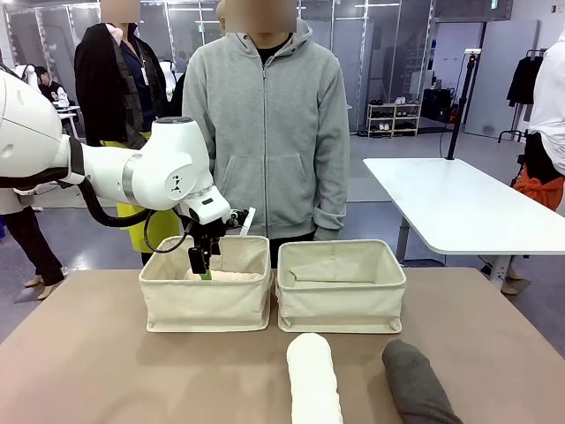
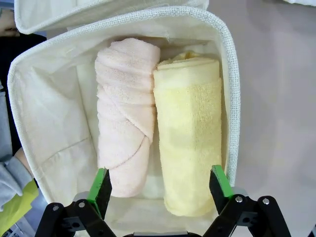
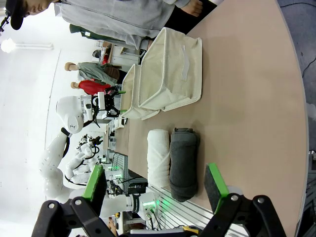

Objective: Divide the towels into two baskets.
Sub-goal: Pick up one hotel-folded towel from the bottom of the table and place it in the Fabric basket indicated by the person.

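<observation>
My left fingers (image 2: 101,185) hung released over the left basket (image 1: 205,305), which held the pink towel (image 2: 123,113) and yellow towel (image 2: 190,133). My right fingers (image 3: 94,185), also released, were held off to the side of the white towel (image 3: 159,158) and grey towel (image 3: 183,163) on the table (image 3: 247,98).

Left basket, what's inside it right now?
A pink towel and a yellow towel lie side by side, touching, inside the left basket. Whatever lies beneath the two rolls is covered by them.
</observation>
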